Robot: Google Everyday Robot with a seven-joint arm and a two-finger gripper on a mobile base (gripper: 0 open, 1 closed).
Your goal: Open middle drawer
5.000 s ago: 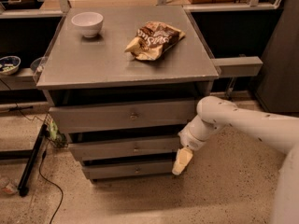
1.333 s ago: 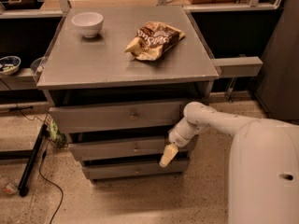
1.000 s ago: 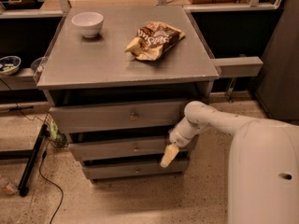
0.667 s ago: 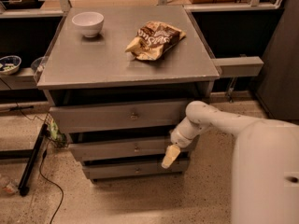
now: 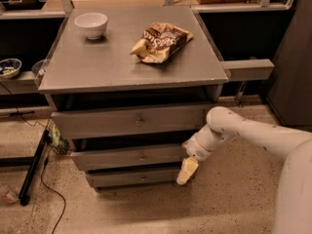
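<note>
Grey tabletop (image 5: 97,67) with white bowl (image 5: 91,24), snack bag (image 5: 161,42); claw (image 5: 187,170) by middle drawer (image 5: 129,156)

Table top (image 5: 97,67): grey and flat, sitting over the drawers.
White bowl (image 5: 91,24): on the table top, far left, standing upright.
Snack bag (image 5: 161,40): brown and yellow, crumpled, lying on the table top to the right of the white bowl, well apart from it.
Top drawer (image 5: 97,125): the biggest grey front, with a small knob in the middle.
Bottom drawer (image 5: 122,178): the thinnest grey front, near the floor.
Little bowl (image 5: 9,67): on a dark shelf at the left; it may hold something, hard to tell.
Black pole (image 5: 33,167): leaning low at the left.
Grey bar (image 5: 246,69): right of the table top.
Floor (image 5: 146,213): sandy with specks.
Gripper (image 5: 187,170): low down, by the right end of the middle drawer.
</note>
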